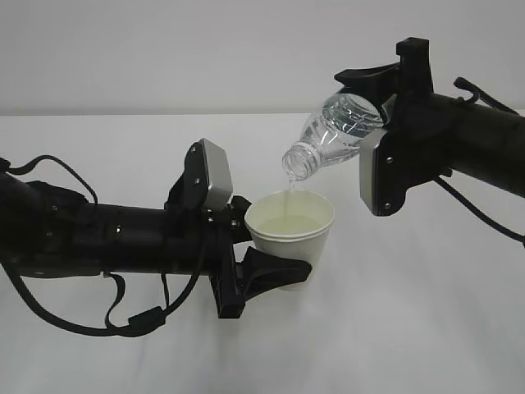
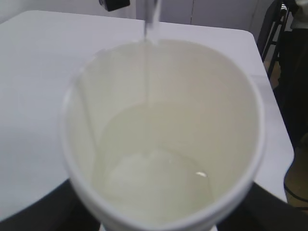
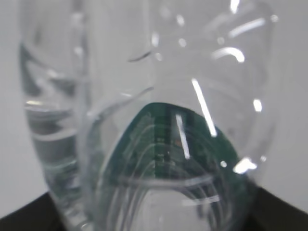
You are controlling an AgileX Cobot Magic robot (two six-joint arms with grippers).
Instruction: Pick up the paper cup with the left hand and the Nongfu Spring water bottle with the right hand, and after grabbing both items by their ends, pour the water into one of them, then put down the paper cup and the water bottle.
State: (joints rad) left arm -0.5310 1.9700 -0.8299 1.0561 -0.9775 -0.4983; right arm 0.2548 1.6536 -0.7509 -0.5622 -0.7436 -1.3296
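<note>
Pouring step in hand, judged from the tilt and the stream.

Worktop: wide, white, bare around both arms. No third object seen on it, so nothing in the way of setting things down later. In the left wrist view, something dark stands past the far right edge of the worktop, well apart from the work.

Left arm: stretched level from the left, cables hanging in loops below it. Left end effector clamped around the lower part of the paper cup, which is held upright above the worktop, not standing on it.

Right arm: coming in from the upper right. Right end effector gripping the bottom end of the water bottle, with the bottle tipped neck down to the left, the open mouth just above the far rim of the cup.

Water: thin stream falling inside the cup, with a pool covering the bottom, well below the rim. Some still visible inside the bottle.

Next move, as a judgement: keep the mouth over the cup until enough is poured, then turn the bottle upright slowly, lower both to the worktop and release.

Risk: 1 small sideways drift would send the stream over the rim.
</note>
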